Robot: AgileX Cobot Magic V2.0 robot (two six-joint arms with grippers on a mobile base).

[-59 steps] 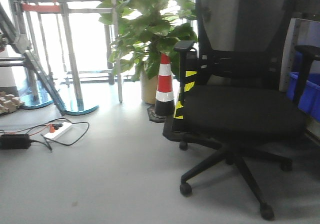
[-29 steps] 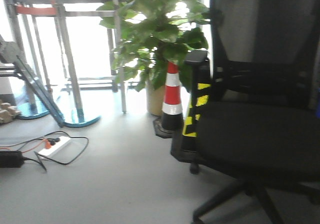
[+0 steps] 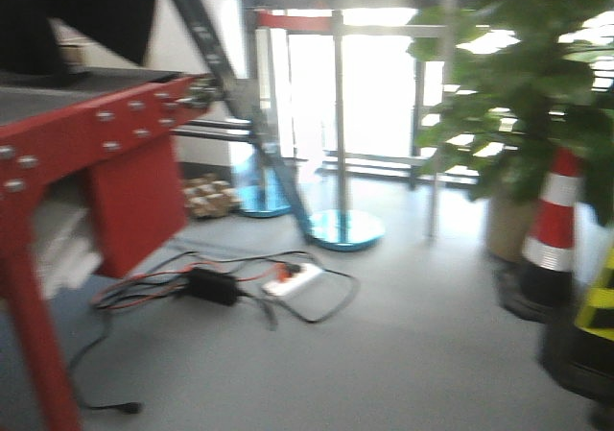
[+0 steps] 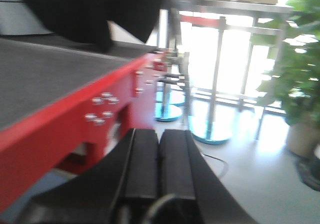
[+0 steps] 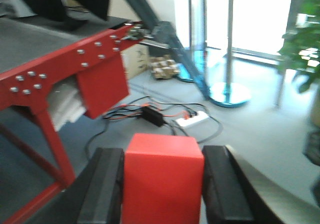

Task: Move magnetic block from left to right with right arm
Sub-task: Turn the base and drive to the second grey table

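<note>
Within right pincer point(image 5: 163, 184): block point(image 5: 163, 176) clamped, pickup done, apparently off table point(image 5: 60, 67); set-down on right pending. Left pincer point(image 4: 159, 159) together, empty.

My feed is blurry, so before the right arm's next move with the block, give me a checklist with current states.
1. Magnetic block clamped in right gripper: ok.
2. Left gripper shut and empty: ok.
3. Block above the red table: not ok; it hangs over the floor beside the table.
4. Free placement spot on the tabletop: ok; open space is visible.
5. Floor ahead free of clutter: not ok; cables and a power strip lie there.
</note>
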